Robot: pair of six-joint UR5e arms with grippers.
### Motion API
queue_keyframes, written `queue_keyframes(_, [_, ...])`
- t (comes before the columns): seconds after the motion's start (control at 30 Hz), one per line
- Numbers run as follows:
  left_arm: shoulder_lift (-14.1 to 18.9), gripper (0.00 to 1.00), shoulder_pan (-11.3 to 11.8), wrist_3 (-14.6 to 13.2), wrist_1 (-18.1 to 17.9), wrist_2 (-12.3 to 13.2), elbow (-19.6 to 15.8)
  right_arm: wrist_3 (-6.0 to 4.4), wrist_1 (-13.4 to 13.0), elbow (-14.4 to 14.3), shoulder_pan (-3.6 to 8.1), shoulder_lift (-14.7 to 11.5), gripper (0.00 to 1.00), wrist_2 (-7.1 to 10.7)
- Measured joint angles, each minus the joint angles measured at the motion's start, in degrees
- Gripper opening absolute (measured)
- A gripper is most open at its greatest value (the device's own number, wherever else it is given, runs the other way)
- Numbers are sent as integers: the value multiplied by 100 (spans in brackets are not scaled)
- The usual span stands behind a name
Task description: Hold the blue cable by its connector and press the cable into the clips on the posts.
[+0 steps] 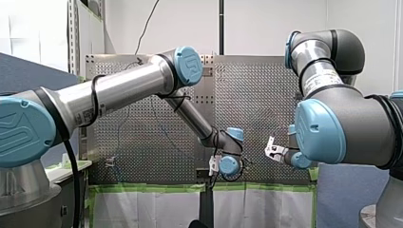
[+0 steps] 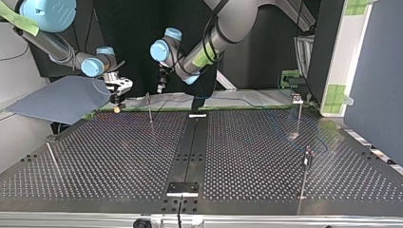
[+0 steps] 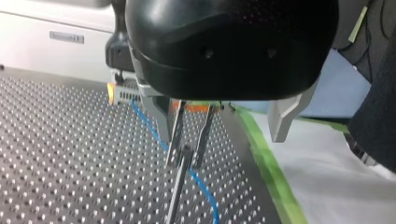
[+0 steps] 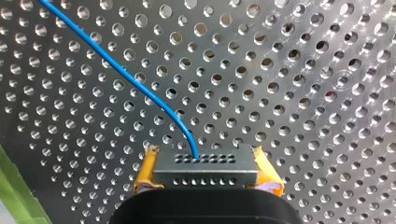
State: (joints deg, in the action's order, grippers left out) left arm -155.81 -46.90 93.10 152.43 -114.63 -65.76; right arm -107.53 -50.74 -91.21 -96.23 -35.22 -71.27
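My right gripper (image 4: 205, 179) is shut on the grey connector (image 4: 205, 169), with a yellow pad on each side of it. The blue cable (image 4: 140, 88) leaves the connector and curves away over the perforated table (image 4: 303, 93). In the top view my right gripper (image 2: 117, 100) hangs just above the table's far edge, left of a thin post (image 2: 149, 108). My left gripper (image 3: 222, 126) is open, and a post's metal clip (image 3: 187, 140) stands ahead of it, near one finger. The blue cable (image 3: 205, 191) hangs above the table behind that post. The connector (image 3: 123, 93) shows further off.
Two more posts (image 2: 298, 111) (image 2: 306, 166) stand at the top view's right, and a leaning rod (image 2: 52, 159) at its left. A dark centre strip (image 2: 190, 147) divides the table. Green tape (image 3: 266, 163) marks the table edge beside my left gripper.
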Motion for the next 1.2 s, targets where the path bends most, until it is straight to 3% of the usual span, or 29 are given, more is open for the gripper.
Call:
queue_keyframes(0.27, [154,100,-168,201,-322,4,-369,13,71,-6,-21,6,0,-227])
queue_keyframes(0.63, [541,100,-165,358,-702,197,-852,19,115,-15,-45,14,0,-273])
queue_keyframes(0.8, [513,100,-197,423,-769,319,-848,6,123,-16,-49,16,0,-272])
queue_keyframes(1.2, [306,100,-134,760,-451,590,-427,-46,157,-16,-50,17,0,-274])
